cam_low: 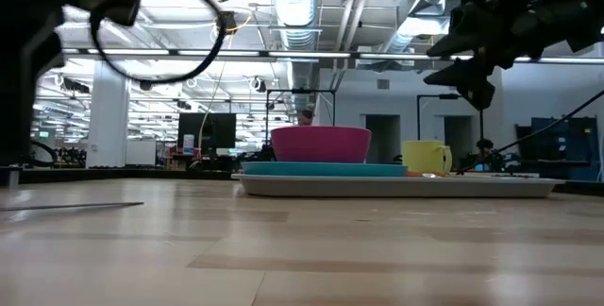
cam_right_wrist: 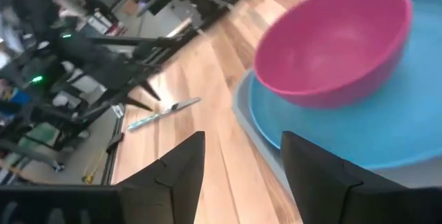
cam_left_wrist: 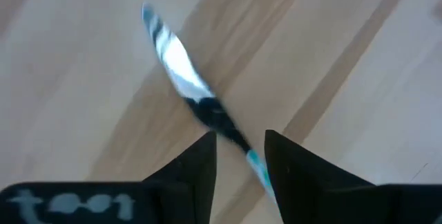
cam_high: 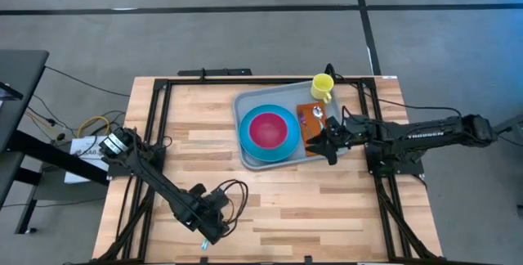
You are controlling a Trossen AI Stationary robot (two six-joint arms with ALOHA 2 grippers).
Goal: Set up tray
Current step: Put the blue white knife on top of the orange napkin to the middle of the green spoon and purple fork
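Left gripper [cam_left_wrist: 238, 156], fingers apart, hovers directly over the knife [cam_left_wrist: 181, 75], whose long axis runs diagonally; the tray [cam_high: 248, 157] lies well beyond.

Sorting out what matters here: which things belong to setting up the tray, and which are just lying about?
Belongs to the job:
tray
plate
bowl
mug
napkin
knife, under the left gripper

Just lying about:
cables and papers beside the table
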